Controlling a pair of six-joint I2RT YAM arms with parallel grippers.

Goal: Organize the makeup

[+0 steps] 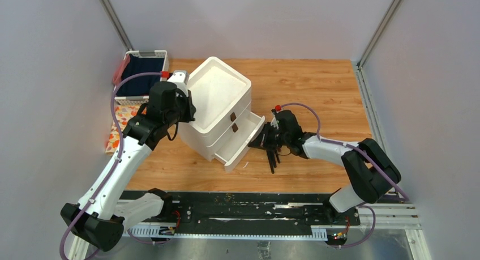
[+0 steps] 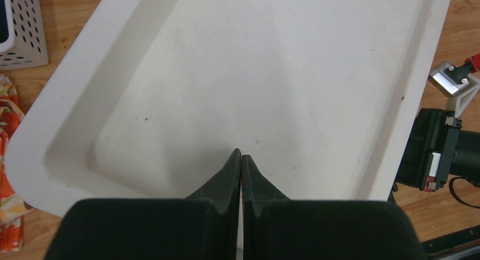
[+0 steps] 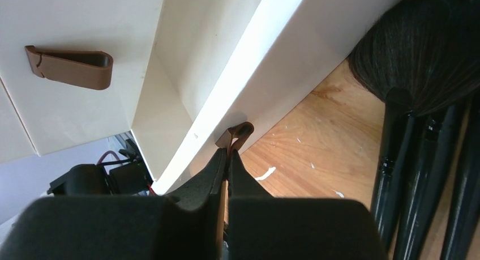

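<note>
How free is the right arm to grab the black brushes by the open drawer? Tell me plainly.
Probably yes, once it lets go. The right gripper is shut on the brown handle of the open drawer; the black brushes lie right beside it on the table, nothing over them.

A white drawer box (image 1: 218, 101) sits at an angle in the middle of the tabletop (image 1: 322, 84). Its lowest drawer (image 1: 244, 142) stands open toward the right, taking up room in front of the box. The right claw (image 3: 228, 155) crowds the drawer front, pinched on its brown knob (image 3: 236, 134). Just beside it, a cluster of black brushes (image 1: 273, 158) lies on the wood, narrowing the gap there. The left claw (image 2: 241, 158), fingers together, hangs over the box's sunken top. A white basket (image 1: 144, 73) fills the far left corner. The far right of the tabletop lies open, as does the near strip before the box.
</note>
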